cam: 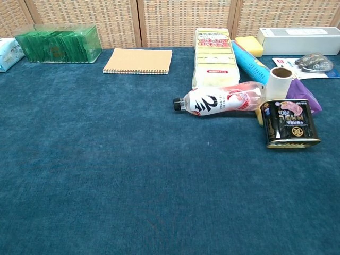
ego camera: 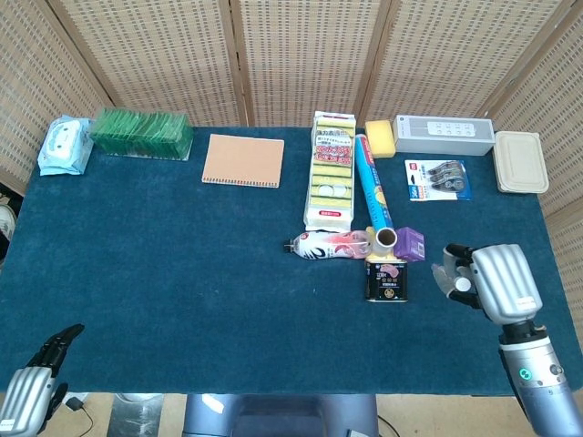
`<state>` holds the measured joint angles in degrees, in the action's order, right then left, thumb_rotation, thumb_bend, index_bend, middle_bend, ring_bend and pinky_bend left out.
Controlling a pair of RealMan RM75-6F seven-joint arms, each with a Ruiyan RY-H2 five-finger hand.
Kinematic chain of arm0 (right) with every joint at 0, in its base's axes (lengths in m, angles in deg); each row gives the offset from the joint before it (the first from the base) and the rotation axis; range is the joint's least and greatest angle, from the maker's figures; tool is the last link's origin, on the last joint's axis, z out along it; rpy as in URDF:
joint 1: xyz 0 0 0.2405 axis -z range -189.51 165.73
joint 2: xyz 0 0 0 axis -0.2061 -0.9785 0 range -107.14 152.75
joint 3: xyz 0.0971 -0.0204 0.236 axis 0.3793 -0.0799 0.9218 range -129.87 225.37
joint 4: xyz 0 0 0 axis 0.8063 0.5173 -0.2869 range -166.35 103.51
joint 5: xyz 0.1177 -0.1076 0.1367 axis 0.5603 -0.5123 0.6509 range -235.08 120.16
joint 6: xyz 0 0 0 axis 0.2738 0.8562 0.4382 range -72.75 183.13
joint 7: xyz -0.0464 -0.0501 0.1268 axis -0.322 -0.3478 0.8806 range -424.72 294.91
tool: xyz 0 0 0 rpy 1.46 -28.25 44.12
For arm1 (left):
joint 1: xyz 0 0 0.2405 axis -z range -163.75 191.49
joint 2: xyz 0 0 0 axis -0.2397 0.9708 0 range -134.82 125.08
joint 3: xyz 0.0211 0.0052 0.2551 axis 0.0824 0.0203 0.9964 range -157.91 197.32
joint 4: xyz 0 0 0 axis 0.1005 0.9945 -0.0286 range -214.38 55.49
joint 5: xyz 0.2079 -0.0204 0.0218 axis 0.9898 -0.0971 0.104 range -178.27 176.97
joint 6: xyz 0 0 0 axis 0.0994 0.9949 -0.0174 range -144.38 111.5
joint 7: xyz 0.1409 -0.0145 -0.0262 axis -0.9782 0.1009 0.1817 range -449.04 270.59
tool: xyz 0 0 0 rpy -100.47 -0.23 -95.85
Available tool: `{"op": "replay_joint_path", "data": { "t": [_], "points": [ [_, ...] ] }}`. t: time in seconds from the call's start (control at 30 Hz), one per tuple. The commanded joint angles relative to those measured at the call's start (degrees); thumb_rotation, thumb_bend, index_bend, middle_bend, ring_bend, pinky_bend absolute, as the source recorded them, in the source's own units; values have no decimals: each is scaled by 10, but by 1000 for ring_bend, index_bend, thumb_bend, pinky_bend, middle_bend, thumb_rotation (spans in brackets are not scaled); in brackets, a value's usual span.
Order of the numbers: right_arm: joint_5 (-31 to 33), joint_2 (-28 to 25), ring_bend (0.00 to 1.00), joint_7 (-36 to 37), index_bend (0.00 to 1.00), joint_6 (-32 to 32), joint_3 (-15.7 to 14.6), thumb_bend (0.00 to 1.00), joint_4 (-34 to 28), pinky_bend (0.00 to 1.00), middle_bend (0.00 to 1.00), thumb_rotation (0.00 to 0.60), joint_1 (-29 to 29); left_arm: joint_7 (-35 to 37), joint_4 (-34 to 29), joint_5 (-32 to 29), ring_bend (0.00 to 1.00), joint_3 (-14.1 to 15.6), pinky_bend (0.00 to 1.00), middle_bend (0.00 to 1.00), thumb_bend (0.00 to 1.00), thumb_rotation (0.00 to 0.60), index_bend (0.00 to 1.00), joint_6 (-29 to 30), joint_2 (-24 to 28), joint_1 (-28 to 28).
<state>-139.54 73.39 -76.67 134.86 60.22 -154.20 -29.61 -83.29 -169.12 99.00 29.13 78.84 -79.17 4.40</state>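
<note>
Approach stage, by the look of it: right hand (ego camera: 483, 278) near black tin (ego camera: 386, 279), just apart from it, fingers closed and holding a clear object.
Tin near the table's (ego camera: 182, 300) front right, touching the paper roll (ego camera: 386, 239) and just by the lying bottle (ego camera: 332, 244); printed face turned toward the robot, wider side seemingly running left to right. Probably calls next for a short leftward reach without nudging the roll. Left hand (ego camera: 36, 382) low at the front left edge, empty, fingers stretched.

Along the table's (ego camera: 182, 300) far edge — a wipes pack (ego camera: 65, 146) at the left corner, a green box (ego camera: 141, 133), a spiral notebook (ego camera: 242, 160), and a lidded container (ego camera: 520, 162) at the right corner.
</note>
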Motion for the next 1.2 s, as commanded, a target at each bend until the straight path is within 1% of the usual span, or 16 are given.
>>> {"op": "replay_joint_path", "data": {
  "t": [0.03, 0.1, 0.17, 0.27, 0.33, 0.47, 0.53, 0.6, 0.67, 0.7, 0.77, 0.83, 0.93, 1.0, 1.13, 1.2],
  "points": [
    [70, 26, 1000, -27, 803, -18, -4, 431, -4, 1000, 1000, 600, -14, 3, 1, -7, 155, -2, 323, 153, 201, 600, 99, -4, 0, 0],
    [16, 6, 1000, -11, 803, -35, -29, 431, -16, 1000, 1000, 600, -8, 3, -1, -13, 155, -5, 324, 153, 201, 600, 99, -9, 1, 3],
    [-6, -4, 1000, -2, 803, -15, -28, 431, -15, 1000, 1000, 600, 1, -1, -5, -12, 155, -7, 326, 153, 201, 600, 99, -7, 1, 3],
    [67, 23, 1000, -17, 803, 22, 18, 432, -3, 1000, 1000, 600, -7, -1, -6, 5, 154, 1, 326, 153, 200, 600, 99, 0, 1, 1],
    [94, 29, 1000, -35, 803, 21, 25, 433, -14, 1000, 1000, 600, -12, 3, -2, 9, 154, 6, 326, 153, 201, 600, 99, 0, 3, 0],
    [-34, -15, 1000, -8, 803, -18, -45, 432, -58, 1000, 1000, 600, 12, 5, -2, -13, 154, -3, 329, 153, 200, 600, 99, -13, 2, 5],
    [-44, -26, 1000, 7, 803, 2, -35, 431, -59, 1000, 1000, 600, 16, -2, -6, -11, 155, -6, 332, 153, 201, 600, 99, -10, 1, 4],
    [-3, -20, 1000, 6, 803, 13, -12, 431, -60, 1000, 1000, 600, 10, 1, -6, 0, 155, -1, 332, 153, 201, 600, 99, -3, 1, 2],
    [31, -18, 1000, -2, 803, 8, -5, 431, -71, 1000, 1000, 600, 5, 5, -4, 8, 155, 4, 332, 153, 201, 600, 99, -1, 2, 1],
    [36, -20, 1000, -13, 804, -1, -10, 431, -79, 1000, 1000, 600, 3, 7, -2, 10, 155, 7, 332, 153, 201, 600, 99, 0, 2, 1],
    [-39, -25, 1000, -32, 803, -32, -56, 431, -94, 1000, 1000, 600, 12, 12, 2, -2, 154, 4, 332, 153, 200, 600, 99, -8, 1, 2],
    [-78, -28, 1000, -25, 804, -31, -68, 431, -90, 1000, 1000, 600, 19, 9, 2, -10, 154, -1, 333, 154, 199, 600, 100, -13, 0, 3],
    [-61, -10, 1000, -21, 803, -5, -46, 430, -80, 1000, 1000, 600, 18, 4, 0, -5, 155, -2, 334, 155, 201, 600, 101, -6, -1, 2],
    [-10, 9, 1000, -40, 803, -5, -27, 430, -71, 1000, 1000, 600, 7, 14, 2, 9, 155, 7, 334, 155, 201, 600, 102, 0, 1, 0],
    [-30, 10, 1000, -52, 803, -29, -41, 430, -77, 1000, 1000, 600, 1, 19, 6, -5, 154, 2, 334, 155, 201, 600, 101, -8, 1, 3],
    [-8, 20, 1000, -54, 803, -12, -20, 430, -69, 1000, 1000, 600, -3, 10, 4, -8, 154, -2, 335, 156, 201, 600, 102, -8, -2, 3]
  ]
}}
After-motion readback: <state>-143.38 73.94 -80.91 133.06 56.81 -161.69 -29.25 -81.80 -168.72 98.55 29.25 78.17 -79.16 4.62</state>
